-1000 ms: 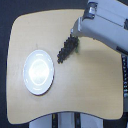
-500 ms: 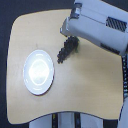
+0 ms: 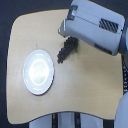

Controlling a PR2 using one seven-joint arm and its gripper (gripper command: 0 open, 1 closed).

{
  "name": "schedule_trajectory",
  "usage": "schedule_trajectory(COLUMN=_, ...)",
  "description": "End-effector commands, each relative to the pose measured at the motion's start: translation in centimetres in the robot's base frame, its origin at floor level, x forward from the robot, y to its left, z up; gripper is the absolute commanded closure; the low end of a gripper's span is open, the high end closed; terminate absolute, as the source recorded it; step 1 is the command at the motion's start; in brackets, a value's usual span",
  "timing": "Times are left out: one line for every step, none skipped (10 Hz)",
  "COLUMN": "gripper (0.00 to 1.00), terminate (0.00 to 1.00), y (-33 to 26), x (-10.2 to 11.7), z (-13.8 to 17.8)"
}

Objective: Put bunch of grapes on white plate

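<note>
the bunch of grapes [image 3: 65, 51] lies on the tabletop, not held by the gripper [image 3: 73, 43], not yet over the white plate [image 3: 38, 72], so placing remains.

From my station I saw the bunch of grapes [image 3: 66, 50] as a small dark, almost black elongated cluster, slanting across the tabletop with its lower end toward the exterior view's left. The white plate [image 3: 39, 71] was round, glossy and far larger, lying flat and bare. The grapes sat near its upper-right rim but clear of it.
</note>
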Motion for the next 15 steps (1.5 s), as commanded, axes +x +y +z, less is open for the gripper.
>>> schedule_trajectory(gripper=0.0, terminate=0.0, y=1.7, x=-1.6, z=-4.1)
schedule_trajectory(gripper=0.0, terminate=0.0, y=2.3, x=-2.4, z=-4.7)
schedule_trajectory(gripper=0.0, terminate=0.0, y=2.2, x=-2.9, z=-5.3)
schedule_trajectory(gripper=0.0, terminate=0.0, y=2.3, x=-3.0, z=-5.6)
schedule_trajectory(gripper=0.0, terminate=0.0, y=2.8, x=-3.2, z=-5.9)
schedule_trajectory(gripper=0.0, terminate=0.0, y=3.2, x=-3.3, z=-6.3)
schedule_trajectory(gripper=0.0, terminate=0.0, y=3.3, x=-3.4, z=-6.8)
schedule_trajectory(gripper=0.0, terminate=0.0, y=3.3, x=-3.4, z=-7.3)
schedule_trajectory(gripper=0.0, terminate=0.0, y=3.0, x=-3.3, z=-7.6)
schedule_trajectory(gripper=0.0, terminate=0.0, y=2.7, x=-3.2, z=-7.7)
schedule_trajectory(gripper=0.0, terminate=0.0, y=2.5, x=-3.0, z=-7.6)
schedule_trajectory(gripper=1.0, terminate=0.0, y=2.6, x=-2.7, z=-7.4)
schedule_trajectory(gripper=1.0, terminate=0.0, y=2.4, x=-2.4, z=-7.1)
schedule_trajectory(gripper=1.0, terminate=0.0, y=2.4, x=-2.3, z=-7.0)
schedule_trajectory(gripper=1.0, terminate=0.0, y=2.5, x=-2.2, z=-6.9)
